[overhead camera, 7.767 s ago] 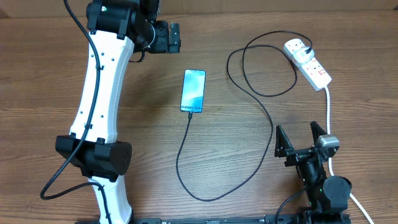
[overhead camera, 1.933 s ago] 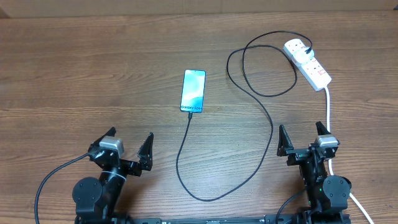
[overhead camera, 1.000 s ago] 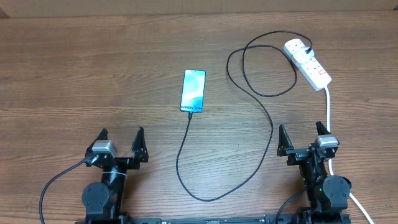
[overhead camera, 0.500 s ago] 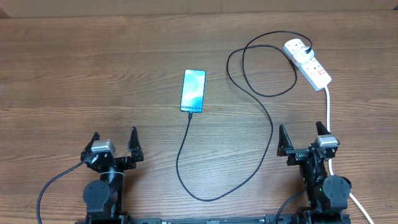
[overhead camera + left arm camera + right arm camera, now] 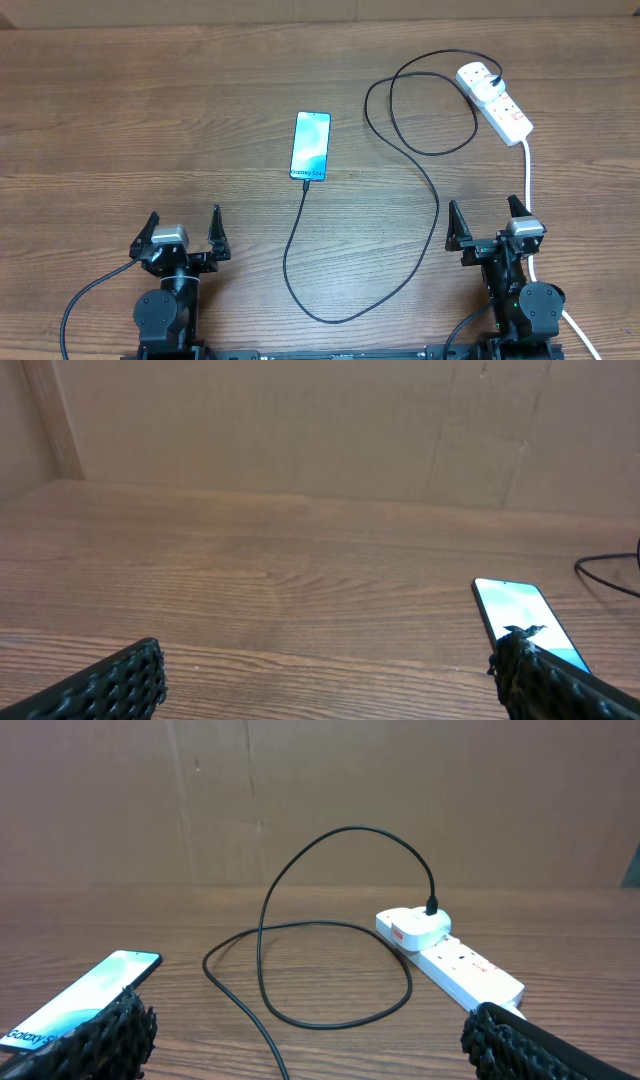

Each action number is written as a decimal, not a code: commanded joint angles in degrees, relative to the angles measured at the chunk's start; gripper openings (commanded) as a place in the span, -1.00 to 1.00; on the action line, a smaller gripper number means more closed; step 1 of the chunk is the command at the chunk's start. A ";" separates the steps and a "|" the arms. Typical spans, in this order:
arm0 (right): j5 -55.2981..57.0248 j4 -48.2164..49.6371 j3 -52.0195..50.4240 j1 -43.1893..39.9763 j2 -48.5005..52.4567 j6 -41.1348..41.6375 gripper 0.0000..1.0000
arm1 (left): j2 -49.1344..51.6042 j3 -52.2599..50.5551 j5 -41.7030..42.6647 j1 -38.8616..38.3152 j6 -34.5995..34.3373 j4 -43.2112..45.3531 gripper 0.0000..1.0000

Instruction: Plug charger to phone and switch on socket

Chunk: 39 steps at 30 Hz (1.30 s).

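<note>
Two pincers sit at the near edge of the surface (image 5: 150, 120), the left pincer (image 5: 184, 225) and the right pincer (image 5: 482, 215), both spread wide and empty. One phone (image 5: 311, 146) lies farther out between them, well apart from both. One charger (image 5: 437, 205) meets the phone's near end and loops back to the one socket (image 5: 497, 102), far beyond the right pincer.

— Are the socket (image 5: 497, 101) switches reading on or off?
— They are showing too small from overhead.
— And the phone (image 5: 515, 608)?
— The left fingers (image 5: 560, 685) are covering its near end; the right fingers (image 5: 90, 1035) are cutting off its label.
</note>
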 commanded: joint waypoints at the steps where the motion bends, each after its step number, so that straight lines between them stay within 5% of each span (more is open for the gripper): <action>1: 0.55 0.28 -0.59 -0.11 -0.68 0.37 1.00 | -0.70 -0.22 0.09 -0.50 1.29 0.00 0.99; 39: 0.52 0.28 -0.59 -0.11 -0.68 0.37 1.00 | -0.66 -0.20 0.48 -0.39 2.91 0.04 1.00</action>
